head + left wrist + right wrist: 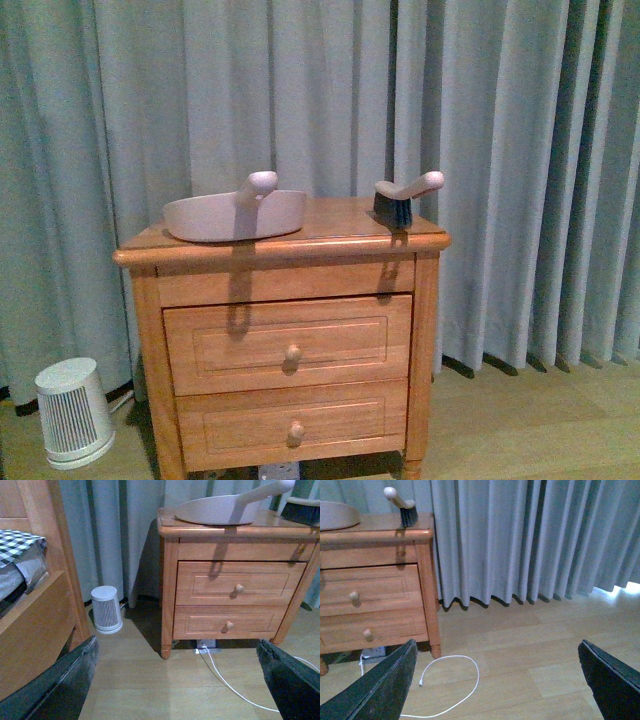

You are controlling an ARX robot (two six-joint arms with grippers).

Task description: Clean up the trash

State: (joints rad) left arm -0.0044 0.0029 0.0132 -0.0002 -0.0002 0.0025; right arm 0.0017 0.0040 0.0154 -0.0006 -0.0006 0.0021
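Nightstand [340, 222] top: dustpan [235, 216] inside hidden behind rim; brush [400, 203] apart.

The dustpan [235, 220] wall hides its inside; the nightstand [300, 285] feet are cut off.

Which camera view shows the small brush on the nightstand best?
The front view. There the brush stands whole on the right side of the nightstand, with its dark bristles and pale handle clear. The right wrist view also shows it whole, and about as large. The left wrist view shows only its bristles, cut off by the picture's edge.
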